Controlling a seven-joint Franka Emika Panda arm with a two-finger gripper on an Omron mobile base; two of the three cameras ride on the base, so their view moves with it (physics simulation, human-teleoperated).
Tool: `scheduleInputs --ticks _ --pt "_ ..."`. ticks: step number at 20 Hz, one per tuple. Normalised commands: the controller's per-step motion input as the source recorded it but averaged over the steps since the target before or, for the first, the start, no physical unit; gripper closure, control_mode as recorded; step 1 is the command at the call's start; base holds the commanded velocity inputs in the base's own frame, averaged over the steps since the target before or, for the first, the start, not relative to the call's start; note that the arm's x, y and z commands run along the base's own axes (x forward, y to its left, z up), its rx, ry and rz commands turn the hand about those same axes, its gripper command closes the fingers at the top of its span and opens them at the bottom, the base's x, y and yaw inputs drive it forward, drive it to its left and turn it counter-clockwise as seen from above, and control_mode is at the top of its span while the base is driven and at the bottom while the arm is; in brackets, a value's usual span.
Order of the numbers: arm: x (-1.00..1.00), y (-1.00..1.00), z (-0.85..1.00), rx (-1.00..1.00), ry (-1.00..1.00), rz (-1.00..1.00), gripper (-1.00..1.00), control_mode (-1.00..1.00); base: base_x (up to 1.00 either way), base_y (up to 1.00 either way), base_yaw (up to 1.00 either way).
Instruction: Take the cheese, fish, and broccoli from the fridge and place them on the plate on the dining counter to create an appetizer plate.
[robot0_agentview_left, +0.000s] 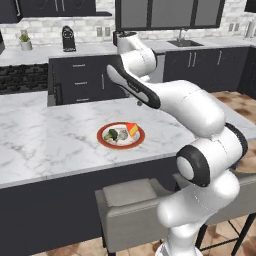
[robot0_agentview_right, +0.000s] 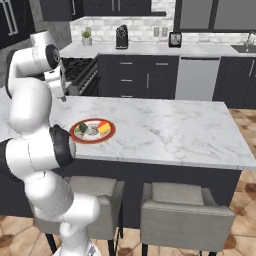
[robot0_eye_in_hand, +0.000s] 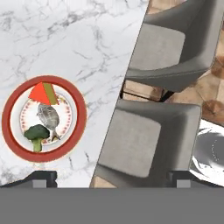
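The red-rimmed white plate (robot0_agentview_left: 102, 141) (robot0_agentview_right: 111, 131) (robot0_eye_in_hand: 8, 127) lies on the marble dining counter (robot0_agentview_left: 50, 145) (robot0_agentview_right: 165, 130) (robot0_eye_in_hand: 87, 39). On it rest the cheese (robot0_agentview_left: 132, 129) (robot0_agentview_right: 103, 128) (robot0_eye_in_hand: 40, 92), the grey fish (robot0_agentview_left: 121, 136) (robot0_agentview_right: 92, 131) (robot0_eye_in_hand: 48, 116) and the broccoli (robot0_agentview_left: 111, 134) (robot0_agentview_right: 82, 128) (robot0_eye_in_hand: 36, 133). My gripper (robot0_eye_in_hand: 111, 178) hangs high above the counter's near edge, to one side of the plate, open and holding nothing. The fridge is out of view.
Two grey chairs (robot0_agentview_right: 185, 210) (robot0_eye_in_hand: 131, 144) stand tucked against the counter's near side. Dark cabinets, a stove and a coffee machine (robot0_agentview_left: 68, 39) line the back wall. Brown tiled floor lies to the right.
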Motion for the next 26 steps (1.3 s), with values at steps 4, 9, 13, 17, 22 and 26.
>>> scheduleInputs --ticks 4,9,13,17,22,26 --pt "-1.00 -0.78 0.17 0.00 0.00 0.38 -1.00 -1.00 0.00 0.00 0.00" --pt "-1.00 -0.60 0.00 0.00 0.00 0.39 -1.00 -1.00 0.00 0.00 0.00" --pt "-0.87 -0.31 -0.01 0.00 0.09 0.31 -1.00 -1.00 0.00 0.00 0.00" --pt "-0.25 -0.07 -0.06 0.00 0.23 0.25 -1.00 -1.00 0.00 0.00 0.00" --pt "-0.30 0.00 -0.11 0.00 0.24 0.24 -1.00 -1.00 0.00 0.00 0.00" --pt "-0.05 0.03 -0.08 0.00 0.28 0.13 -1.00 -1.00 0.00 0.00 0.00"
